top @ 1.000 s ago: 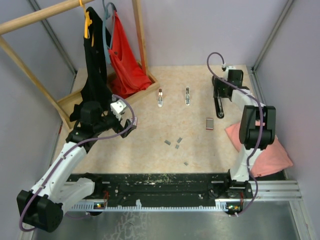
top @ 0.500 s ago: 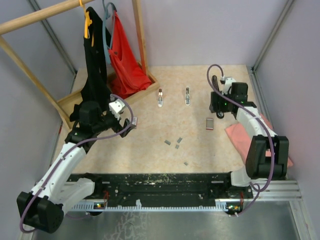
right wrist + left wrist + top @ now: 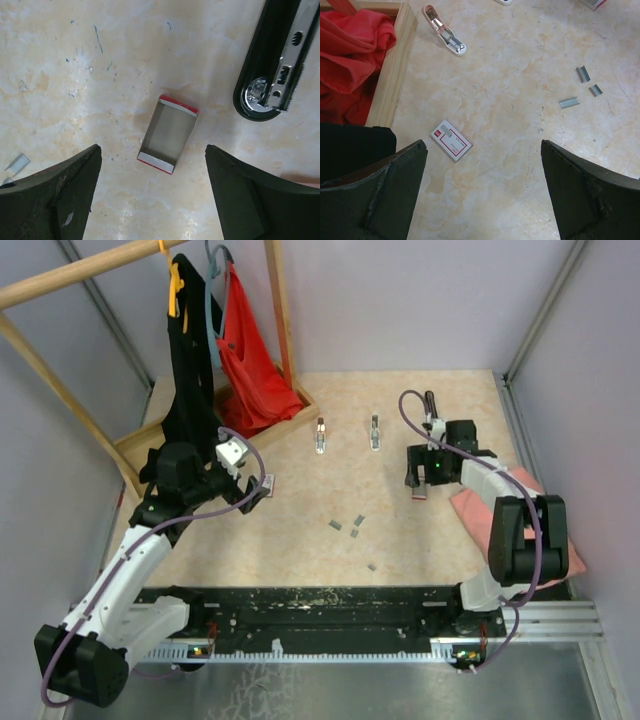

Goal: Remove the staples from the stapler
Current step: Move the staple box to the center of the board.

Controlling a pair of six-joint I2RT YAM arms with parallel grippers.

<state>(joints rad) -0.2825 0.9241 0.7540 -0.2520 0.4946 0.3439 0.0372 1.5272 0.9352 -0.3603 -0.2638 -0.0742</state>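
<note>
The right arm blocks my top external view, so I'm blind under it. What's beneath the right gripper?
Observer: The right gripper is open above a small red-edged box, which lies open side up, its grey inside looking empty.
Operator: And the stapler?
Observer: The black stapler lies beside the box, apart from it, with its metal rail showing. Only one rounded end is in the right wrist view.
</note>
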